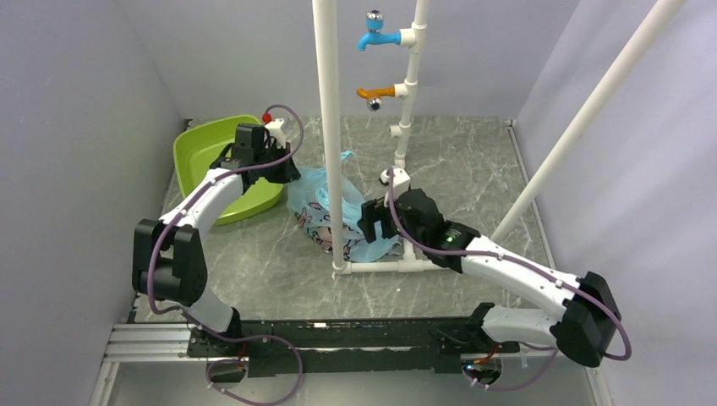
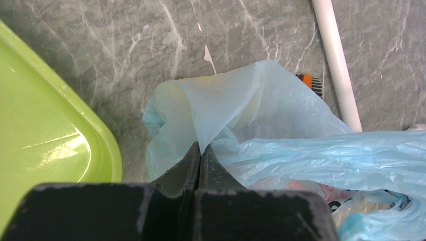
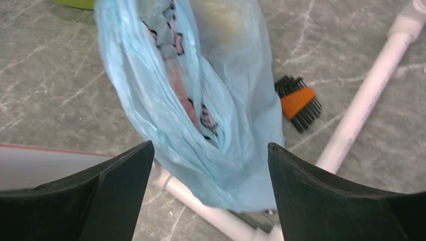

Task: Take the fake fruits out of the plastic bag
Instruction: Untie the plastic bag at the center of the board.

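From where I stand, the left gripper (image 2: 201,149) has its fingers (image 2: 187,168) pressed together on a thin fold of the plastic bag (image 2: 261,100), pinching the film right at the tips. The rest of the bag billows out ahead of those tips and to their right, and the lime-green tray (image 2: 75,115) sits just off their left side. That hold looks like an anchor to me: with one edge of the crinkly film pinned, the bag can't slide off across the table (image 1: 473,169) when the other arm works on it. The right gripper (image 3: 210,146) hangs over the opposite end with its fingers (image 3: 118,173) spread wide and holding nothing. The bunched blue body of the bag runs away from the gap between them, so it seems lined up either to close on the film or to reach in. Out past its right fingertip lie the orange-and-black tool (image 3: 299,103) and the white pipe (image 3: 366,95), both close beside the bag and, I'd say, best left alone. The fake fruits (image 3: 221,20) I can't make out cleanly. They show only as a pale yellowish blur through the film, far ahead of the right fingers. I judge they are inside the bag, and the emptying hardly begun.
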Available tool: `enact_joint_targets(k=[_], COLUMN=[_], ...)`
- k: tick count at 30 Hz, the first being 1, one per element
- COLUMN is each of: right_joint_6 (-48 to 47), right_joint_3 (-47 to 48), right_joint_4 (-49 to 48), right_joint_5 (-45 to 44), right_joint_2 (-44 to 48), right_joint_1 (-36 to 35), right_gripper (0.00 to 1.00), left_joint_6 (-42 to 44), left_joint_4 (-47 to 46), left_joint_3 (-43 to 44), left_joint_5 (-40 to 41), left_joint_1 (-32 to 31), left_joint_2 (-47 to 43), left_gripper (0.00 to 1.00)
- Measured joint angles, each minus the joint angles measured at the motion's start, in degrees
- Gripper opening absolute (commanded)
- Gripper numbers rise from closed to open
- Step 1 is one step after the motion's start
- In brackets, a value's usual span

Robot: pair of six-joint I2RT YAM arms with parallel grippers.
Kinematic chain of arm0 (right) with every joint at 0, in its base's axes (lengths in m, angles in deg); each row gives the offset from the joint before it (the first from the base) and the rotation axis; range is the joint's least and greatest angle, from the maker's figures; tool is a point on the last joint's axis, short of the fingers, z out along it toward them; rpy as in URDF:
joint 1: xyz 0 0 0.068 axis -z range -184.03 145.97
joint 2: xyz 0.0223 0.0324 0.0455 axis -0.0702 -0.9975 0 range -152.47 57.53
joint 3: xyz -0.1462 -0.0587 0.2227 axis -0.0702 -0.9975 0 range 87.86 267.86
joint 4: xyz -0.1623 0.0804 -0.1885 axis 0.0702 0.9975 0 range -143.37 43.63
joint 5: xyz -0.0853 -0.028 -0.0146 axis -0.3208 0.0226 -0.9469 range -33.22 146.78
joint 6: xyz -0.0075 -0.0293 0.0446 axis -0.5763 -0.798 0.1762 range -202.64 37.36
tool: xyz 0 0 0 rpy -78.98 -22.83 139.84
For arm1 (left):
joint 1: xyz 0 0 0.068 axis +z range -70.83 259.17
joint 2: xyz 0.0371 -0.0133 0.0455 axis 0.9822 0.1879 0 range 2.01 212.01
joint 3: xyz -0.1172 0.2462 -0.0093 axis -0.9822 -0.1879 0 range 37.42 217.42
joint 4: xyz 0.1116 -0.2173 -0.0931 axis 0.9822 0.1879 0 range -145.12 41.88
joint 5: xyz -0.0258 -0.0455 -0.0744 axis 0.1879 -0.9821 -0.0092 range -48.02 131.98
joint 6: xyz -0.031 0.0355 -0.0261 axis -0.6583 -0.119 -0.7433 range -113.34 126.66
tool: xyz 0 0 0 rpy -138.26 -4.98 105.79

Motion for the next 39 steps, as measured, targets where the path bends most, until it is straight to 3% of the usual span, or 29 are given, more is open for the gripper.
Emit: enact_joint_targets(k=[4, 9, 15, 16, 20, 22, 26, 33, 37, 38, 39], right_joint_6=[-2.1, -4.0, -4.4, -4.4, -4.1, -3.4, -2.4, 0.8, 3.4, 3.9, 4.5], right_joint_3=[4.2, 9.8, 15.0, 15.0, 15.1, 15.0, 11.0, -0.2, -7.2, -8.2, -9.1], right_joint_4=[-1.2, -1.6, -1.4, -1.3, -1.1, -1.0, -1.2, -1.7, -3.7, -3.9, -4.0], right_joint_5=[2.8, 3.1, -1.4, -2.8, -7.7, -10.2, -13.4, -14.0, -11.6, -11.3, -11.1], right_joint_2=[-5.2, -11.8, -20.1, -20.3, -20.6, -20.4, -15.1, 5.8, 13.4, 13.9, 14.0], right_joint_1=[-1.0, -2.5, -4.0, -4.2, -4.5, -4.5, -4.5, -4.5, -4.5, -4.5, -4.5], right_gripper=[0.90, 0.81, 0.79, 0.75, 0.39, 0.34, 0.28, 0.07, 0.02, 0.02, 0.02], left_joint_6=[0.0, 0.0, 0.0, 0.0, 0.0, 0.0, 0.0, 0.0, 0.0, 0.0, -0.1], left_joint_4=[0.0, 0.0, 0.0, 0.0, 0.0, 0.0, 0.0, 0.0, 0.0, 0.0, 0.0], left_joint_3=[0.0, 0.0, 0.0, 0.0, 0.0, 0.0, 0.0, 0.0, 0.0, 0.0, 0.0], left_joint_5=[0.0, 0.0, -0.1, -0.1, -0.1, 0.0, 0.0, 0.0, 0.0, -0.1, -0.1], left_joint_1=[0.0, 0.0, 0.0, 0.0, 0.0, 0.0, 0.0, 0.0, 0.0, 0.0, 0.0], left_joint_2=[0.0, 0.0, 0.0, 0.0, 0.0, 0.0, 0.0, 0.0, 0.0, 0.0, -0.2], left_gripper=[0.00, 0.00, 0.00, 0.00, 0.00, 0.00, 0.00, 0.00, 0.00, 0.04, 0.15])
